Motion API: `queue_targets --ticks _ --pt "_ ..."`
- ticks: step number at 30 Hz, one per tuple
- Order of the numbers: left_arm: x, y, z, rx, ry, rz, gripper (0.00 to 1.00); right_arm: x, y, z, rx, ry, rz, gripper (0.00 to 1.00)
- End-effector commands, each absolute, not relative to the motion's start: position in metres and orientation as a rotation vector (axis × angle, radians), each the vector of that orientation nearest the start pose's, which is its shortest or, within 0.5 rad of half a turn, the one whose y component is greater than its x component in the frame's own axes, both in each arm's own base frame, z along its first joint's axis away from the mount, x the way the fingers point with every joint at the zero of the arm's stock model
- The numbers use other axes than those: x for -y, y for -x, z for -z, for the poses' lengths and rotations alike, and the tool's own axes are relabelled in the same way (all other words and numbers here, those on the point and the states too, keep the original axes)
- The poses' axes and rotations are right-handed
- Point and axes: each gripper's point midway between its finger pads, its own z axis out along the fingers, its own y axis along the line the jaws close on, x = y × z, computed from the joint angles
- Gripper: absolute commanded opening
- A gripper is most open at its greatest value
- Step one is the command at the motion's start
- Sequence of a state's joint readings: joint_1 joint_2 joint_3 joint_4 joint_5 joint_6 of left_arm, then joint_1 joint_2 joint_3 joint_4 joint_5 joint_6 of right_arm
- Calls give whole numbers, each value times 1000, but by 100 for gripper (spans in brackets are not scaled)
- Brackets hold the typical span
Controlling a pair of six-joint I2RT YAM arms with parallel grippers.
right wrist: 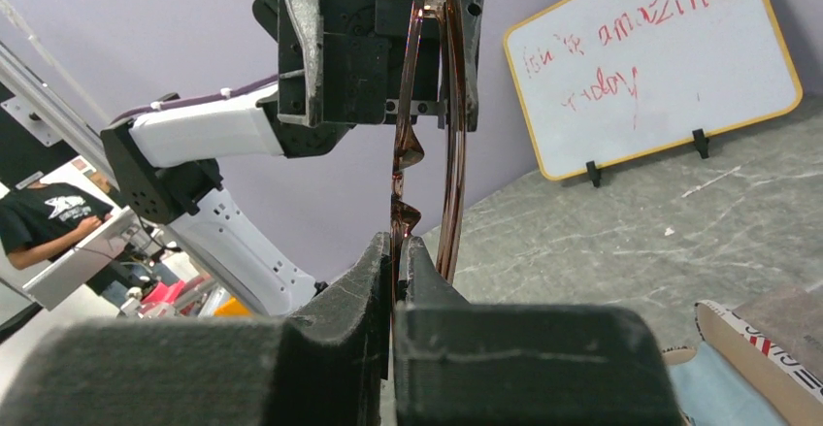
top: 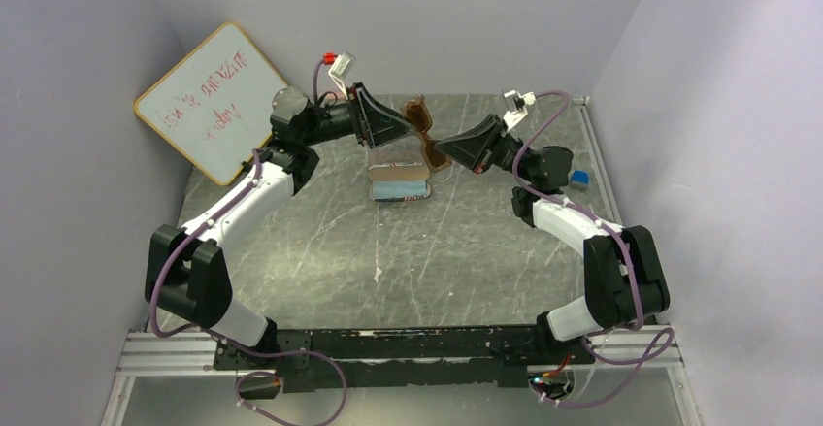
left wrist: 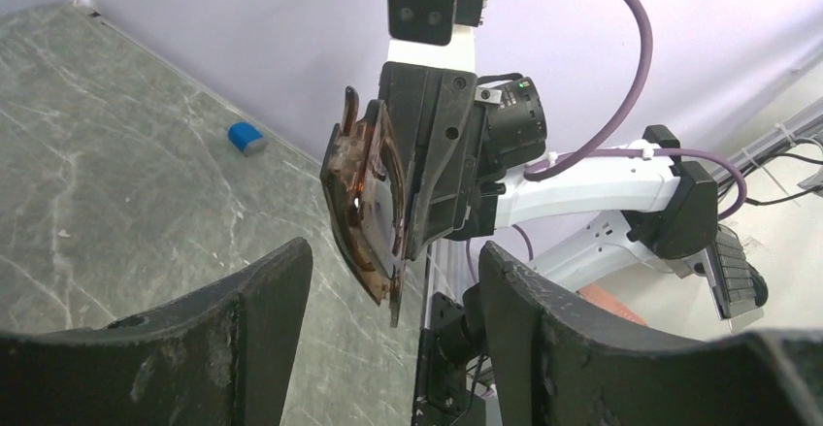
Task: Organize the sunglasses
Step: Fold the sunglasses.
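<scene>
While the right tool [right wrist: 396,246] is clamping the brown plastic-framed, amber-lensed sunglasses [top: 424,133] in the air above the open brown rectangular case [top: 400,181] on the grey marbled desk [top: 388,251], the left tool [left wrist: 393,251] is facing them, its jaws spread wide. This is looking like a two-arm handover or fold. The left jaws are needing to close gently on the free end. The temples are appearing folded flat.

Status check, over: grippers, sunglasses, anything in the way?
Right gripper shut on brown sunglasses, held aloft. Left gripper open, jaws facing them. Open case on table below; nothing seen blocking.
</scene>
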State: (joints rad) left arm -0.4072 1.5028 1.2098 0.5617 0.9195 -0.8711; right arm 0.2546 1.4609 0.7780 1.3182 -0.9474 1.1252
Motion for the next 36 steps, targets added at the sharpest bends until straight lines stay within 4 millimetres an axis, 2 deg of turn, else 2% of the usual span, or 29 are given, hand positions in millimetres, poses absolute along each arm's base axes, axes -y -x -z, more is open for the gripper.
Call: queue_targets --ticks 1,8,13,14,16,20,21,23,25,26,28,29,30,33,36 --pt "310 -308 -386 -1485 -588 1639 67 -247 -292 -344 -1259 513 -1588 0" --pt "311 -306 -384 -1486 -591 1654 53 -247 -293 -345 -1252 502 -1600 0" --pt "314 -307 -382 -1491 -594 1653 36 -248 -293 -342 -1261 499 -1606 0" --pt "314 -307 -382 -1493 -594 1652 29 -248 -292 -342 -1259 502 -1607 0" --pt "315 -309 -380 -1509 -592 1643 7 -249 -292 -343 -1256 507 -1611 0" --pt "316 -311 -378 -1520 -597 1623 5 -251 -289 -343 -1257 537 -1611 1" --pt "316 -311 -377 -1526 -600 1618 5 -251 -289 -343 -1259 555 -1606 9" --pt "315 -311 -375 -1541 -618 1593 5 -252 -289 -340 -1285 605 -1590 40" --pt "314 -310 -374 -1553 -647 1558 5 -250 -290 -335 -1328 644 -1567 63" --pt "313 -309 -375 -1561 -663 1540 5 -246 -293 -331 -1358 661 -1542 72" --pt "311 -308 -371 -1579 -706 1495 5 -237 -298 -327 -1404 682 -1491 84" --pt "309 -307 -364 -1607 -736 1459 5 -230 -303 -325 -1422 690 -1455 89" --pt "308 -307 -360 -1619 -767 1426 5 -223 -305 -324 -1436 705 -1422 97" --pt "301 -305 -345 -1680 -837 1327 5 -203 -311 -321 -1466 768 -1311 100" --pt "293 -300 -333 -1721 -915 1237 5 -189 -317 -323 -1460 918 -1128 100"
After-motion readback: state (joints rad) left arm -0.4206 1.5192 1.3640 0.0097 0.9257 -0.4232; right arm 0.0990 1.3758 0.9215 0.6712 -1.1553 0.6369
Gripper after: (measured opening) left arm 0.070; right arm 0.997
